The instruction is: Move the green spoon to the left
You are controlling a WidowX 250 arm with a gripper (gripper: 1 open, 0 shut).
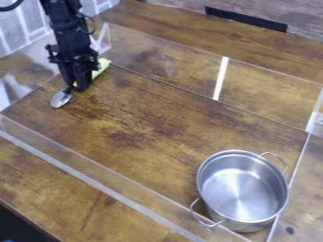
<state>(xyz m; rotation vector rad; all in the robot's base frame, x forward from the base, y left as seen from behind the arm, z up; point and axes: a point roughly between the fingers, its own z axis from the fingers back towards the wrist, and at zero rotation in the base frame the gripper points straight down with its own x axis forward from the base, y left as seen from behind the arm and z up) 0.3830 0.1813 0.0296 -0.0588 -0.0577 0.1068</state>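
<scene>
The green spoon lies at the far left of the wooden table. Its silver bowl (59, 97) points toward the front, and a bit of its yellow-green handle (101, 66) shows behind the fingers. My black gripper (79, 83) points straight down and is shut on the spoon's handle, low over the table. Most of the handle is hidden by the fingers.
A round steel pot (243, 189) with two handles stands at the front right. Clear acrylic walls (222, 77) border the work area, with a low front wall running across (89, 175). A tiled wall (18, 38) rises at the left.
</scene>
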